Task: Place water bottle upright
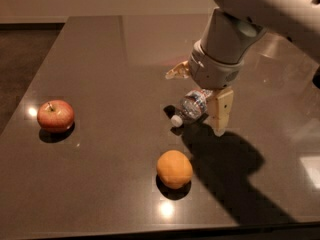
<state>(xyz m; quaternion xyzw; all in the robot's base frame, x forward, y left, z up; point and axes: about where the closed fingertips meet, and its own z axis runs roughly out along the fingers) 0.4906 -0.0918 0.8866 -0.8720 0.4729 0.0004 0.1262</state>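
Gripper (196,103) first: we see it low over the middle of the table, right above the water bottle, with its two tan fingers (221,109) spread wide. One finger juts out up and to the left of the wrist, and the other points down to the right, its tip still some way above the tabletop. We count nothing clamped between them. The fingers stand on either side of the bottle, and we cannot tell whether either one touches it.

The one water bottle (192,105) lies on its side on the table, not upright. Its white cap (176,120) points down and to the left, toward the near edge, and its far end is hidden under the grey wrist. The lower finger sits just beside the bottle's right flank.

Above the gripper, the single pale arm (227,39) rises toward the top right corner and throws a broad shadow (225,164) on the surface to the lower right.

Further out we count two fruits. One orange (174,169) rests near the bottle, toward the front edge. One red apple (56,116) sits well apart at the left. All of it stands on one dark glossy table (100,59).
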